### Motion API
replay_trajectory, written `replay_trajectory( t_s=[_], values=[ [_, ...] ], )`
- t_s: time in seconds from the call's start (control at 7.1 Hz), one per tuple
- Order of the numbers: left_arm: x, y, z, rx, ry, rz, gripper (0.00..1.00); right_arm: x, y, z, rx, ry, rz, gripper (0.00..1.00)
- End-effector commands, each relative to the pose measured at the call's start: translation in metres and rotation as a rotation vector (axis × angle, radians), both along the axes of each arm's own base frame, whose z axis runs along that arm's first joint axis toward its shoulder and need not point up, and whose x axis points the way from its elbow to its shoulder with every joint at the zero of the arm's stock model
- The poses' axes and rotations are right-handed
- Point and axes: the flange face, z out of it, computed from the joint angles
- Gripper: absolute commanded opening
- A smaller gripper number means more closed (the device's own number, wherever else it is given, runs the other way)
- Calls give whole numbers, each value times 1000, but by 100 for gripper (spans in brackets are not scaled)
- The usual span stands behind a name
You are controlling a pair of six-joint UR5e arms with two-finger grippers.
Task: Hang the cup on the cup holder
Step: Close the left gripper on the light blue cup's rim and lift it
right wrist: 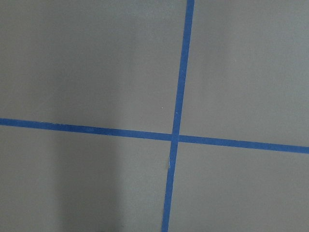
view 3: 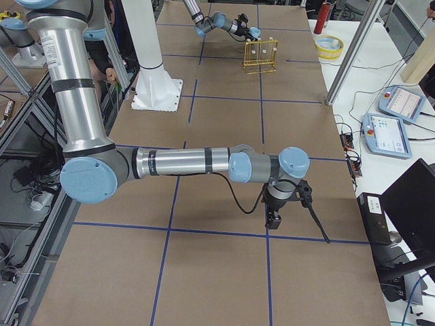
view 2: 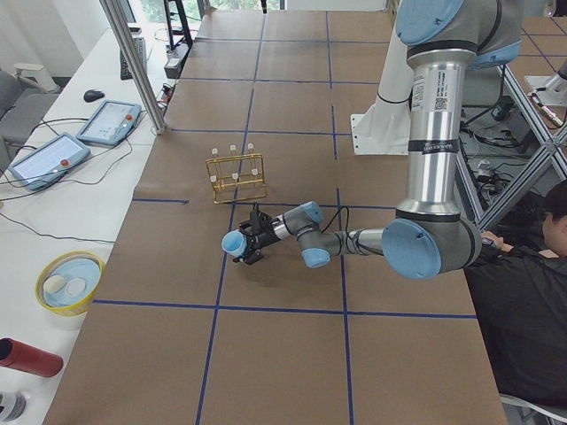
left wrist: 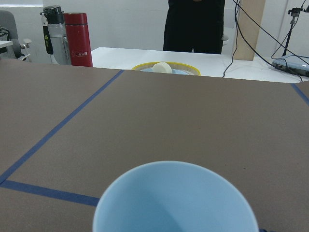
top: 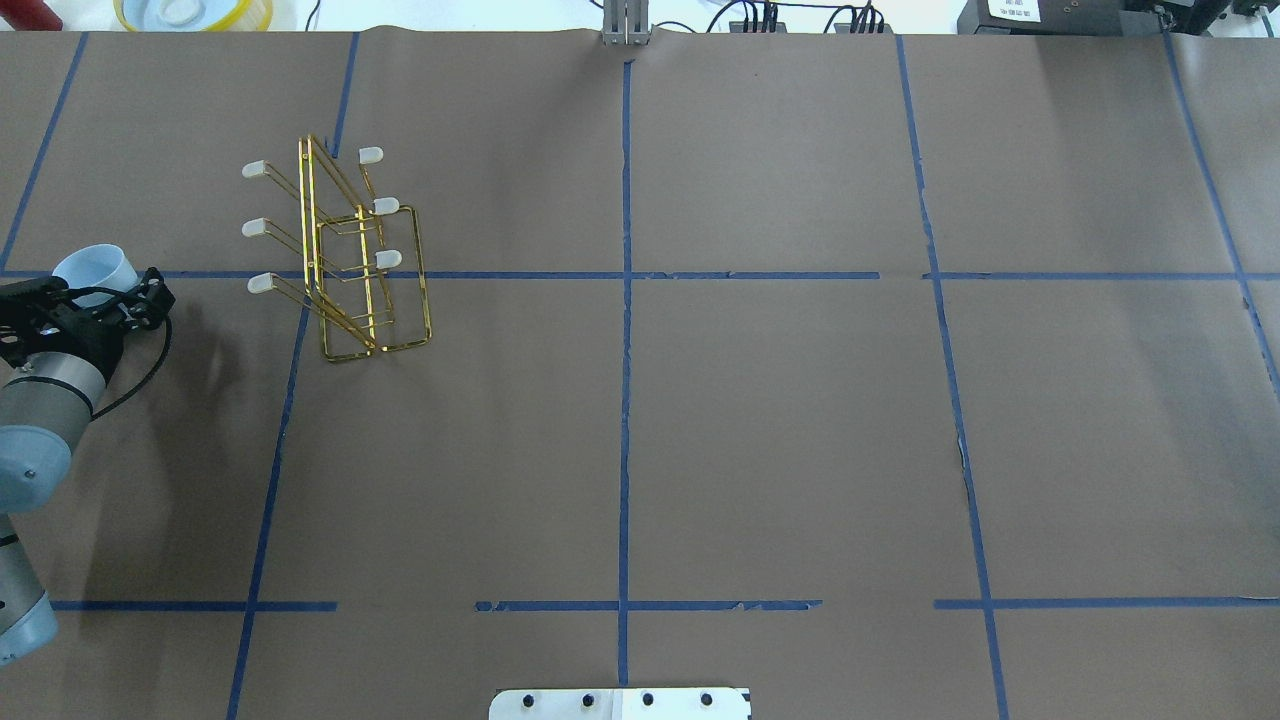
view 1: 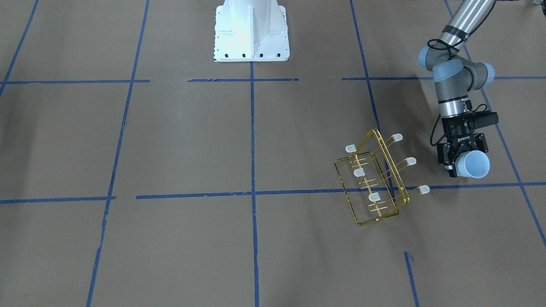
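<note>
The pale blue cup [view 1: 474,165] lies on its side in my left gripper [view 1: 460,161], which is open around it, with the mouth pointing away from the wrist. In the overhead view the cup [top: 94,271] and gripper [top: 105,297] are at the table's far left edge, apart from the gold wire cup holder [top: 352,262]. The holder [view 1: 376,183] stands tilted on the table, its white-capped prongs sticking out to both sides. The cup's rim fills the bottom of the left wrist view [left wrist: 176,200]. My right gripper [view 3: 274,219] shows only in the exterior right view, and it is open.
A yellow bowl [left wrist: 166,69] and a red bottle [left wrist: 78,38] sit beyond the table's far edge, where a person [left wrist: 193,24] stands. The white robot base [view 1: 251,30] is at mid-table on the robot's side. Blue tape lines [right wrist: 178,135] cross the brown table.
</note>
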Motion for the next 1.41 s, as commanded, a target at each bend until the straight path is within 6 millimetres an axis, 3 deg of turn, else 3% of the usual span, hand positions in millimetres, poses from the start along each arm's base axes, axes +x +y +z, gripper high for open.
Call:
replay_trajectory(
  t_s=[0.0, 0.28, 0.42, 0.7, 0.99, 1.27],
  values=[
    [1, 1, 1, -2, 2, 2, 100, 0, 0, 0, 0, 0, 0, 100],
    [2, 3, 1, -3, 2, 5, 98, 0, 0, 0, 0, 0, 0, 100],
    [2, 3, 2, -4, 5, 4, 90, 0, 0, 0, 0, 0, 0, 100],
    [6, 4, 4, -30, 17, 44, 64, -1, 0, 0, 0, 0, -2, 100],
    [7, 6, 1, -27, 12, 53, 44, 0, 0, 0, 0, 0, 0, 100],
    [3, 4, -47, 38, -12, 125, 31, 0, 0, 0, 0, 0, 0, 100]
  ],
)
